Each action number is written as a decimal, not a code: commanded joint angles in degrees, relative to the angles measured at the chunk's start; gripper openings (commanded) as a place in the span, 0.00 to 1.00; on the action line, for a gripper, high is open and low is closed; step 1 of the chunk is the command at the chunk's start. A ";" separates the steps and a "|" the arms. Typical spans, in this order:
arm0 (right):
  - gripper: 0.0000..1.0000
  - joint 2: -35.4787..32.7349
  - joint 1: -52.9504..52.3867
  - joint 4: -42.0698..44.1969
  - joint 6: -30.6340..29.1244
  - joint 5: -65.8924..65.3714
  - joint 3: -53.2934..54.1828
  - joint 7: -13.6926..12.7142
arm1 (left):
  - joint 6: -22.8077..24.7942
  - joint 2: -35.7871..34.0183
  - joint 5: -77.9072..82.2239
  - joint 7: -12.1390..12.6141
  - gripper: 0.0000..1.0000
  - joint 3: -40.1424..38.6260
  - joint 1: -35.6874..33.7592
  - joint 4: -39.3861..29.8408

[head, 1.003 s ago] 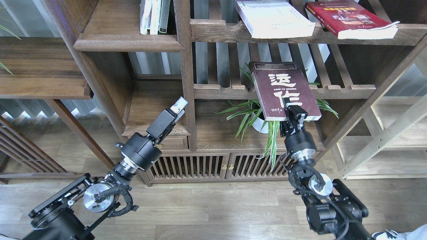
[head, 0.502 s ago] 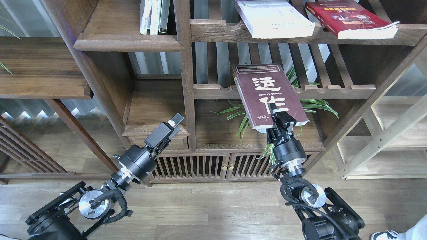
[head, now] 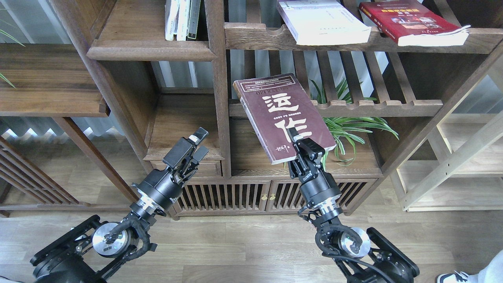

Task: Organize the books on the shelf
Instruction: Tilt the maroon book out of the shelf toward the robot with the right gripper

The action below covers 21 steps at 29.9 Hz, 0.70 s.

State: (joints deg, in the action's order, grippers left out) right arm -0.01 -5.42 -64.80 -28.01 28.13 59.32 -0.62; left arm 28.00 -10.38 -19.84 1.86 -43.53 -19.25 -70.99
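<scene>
My right gripper (head: 303, 144) is shut on the lower edge of the dark brown book (head: 281, 114) with big white Chinese characters. It holds the book tilted in the air, in front of the middle slatted shelf. The thick white book (head: 324, 21) and the red book (head: 412, 21) lie flat on the top slatted shelf at the right. The solid walnut shelf (head: 151, 50) with the moulded front edge is at the upper left. My left gripper (head: 198, 143) is open and empty, in front of the small compartment below that shelf.
Thin white and dark-spined books (head: 181, 19) stand at the right end of the walnut shelf. A green plant (head: 353, 125) sits behind the held book. An upright post (head: 220, 98) divides the compartments. A slatted cabinet (head: 235, 194) stands at floor level.
My right gripper has carried the brown book to the left and slightly up, uncovering the plant. My left gripper has moved down and a little left.
</scene>
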 commanded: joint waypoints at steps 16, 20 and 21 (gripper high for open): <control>0.03 0.01 0.49 -1.12 0.01 -0.45 -5.97 -0.70 | 0.00 -4.47 -8.90 7.63 0.98 -0.77 1.94 -0.73; 0.03 0.01 0.41 -1.12 0.01 -0.62 -7.29 -0.79 | 0.00 -6.93 -9.86 9.04 0.97 -0.68 2.03 -1.69; 0.03 0.01 0.41 -1.12 0.01 -0.62 -7.55 -0.79 | 0.00 -7.72 -11.26 10.17 0.97 -0.50 2.03 -2.13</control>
State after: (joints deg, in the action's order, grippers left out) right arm 0.00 -4.95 -65.92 -28.01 27.59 52.60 -1.33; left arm 28.00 -16.23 -29.11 10.15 -44.29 -17.30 -72.23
